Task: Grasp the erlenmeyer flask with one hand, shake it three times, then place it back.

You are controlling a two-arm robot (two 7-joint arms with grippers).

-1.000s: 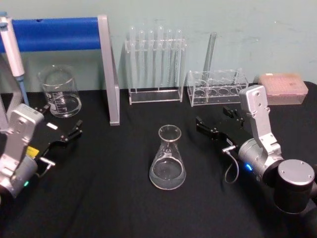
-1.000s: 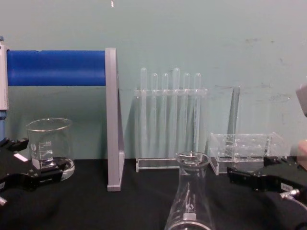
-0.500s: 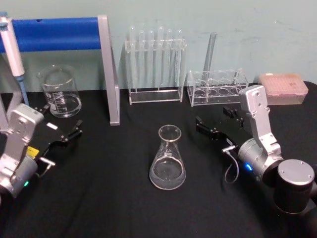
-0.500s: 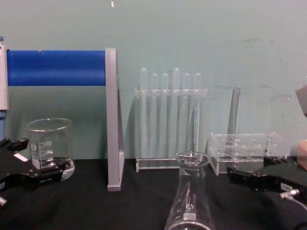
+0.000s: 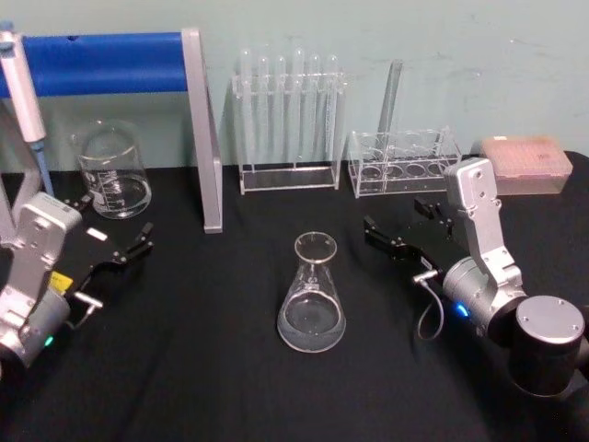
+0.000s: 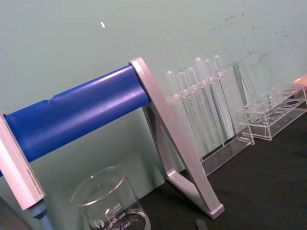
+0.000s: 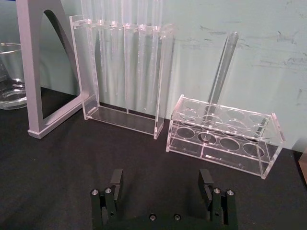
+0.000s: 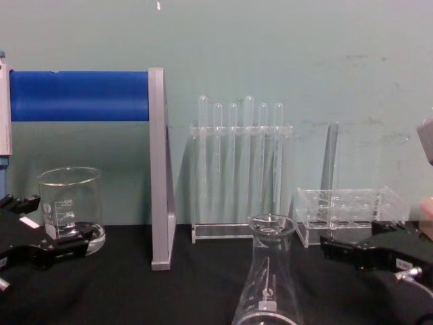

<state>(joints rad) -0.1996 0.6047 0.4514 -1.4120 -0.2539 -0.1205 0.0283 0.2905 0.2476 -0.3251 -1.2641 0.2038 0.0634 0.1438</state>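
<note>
The erlenmeyer flask (image 5: 313, 295) stands upright on the black table, midway between my two arms; the chest view shows its neck and rim close up (image 8: 269, 284). My right gripper (image 5: 398, 221) is open to the right of the flask, a short gap away, with nothing between its fingers (image 7: 116, 181). It also appears low at the chest view's right edge (image 8: 358, 252). My left gripper (image 5: 115, 226) is open at the table's left, far from the flask, just in front of the beaker (image 8: 40, 227).
A glass beaker (image 5: 112, 172) stands at the back left beside a blue-and-grey stand (image 5: 201, 129). Behind the flask is a tall test tube rack (image 5: 290, 120), then a low rack with one tube (image 5: 402, 161) and a pink box (image 5: 525, 164). A pipette (image 5: 23, 92) hangs far left.
</note>
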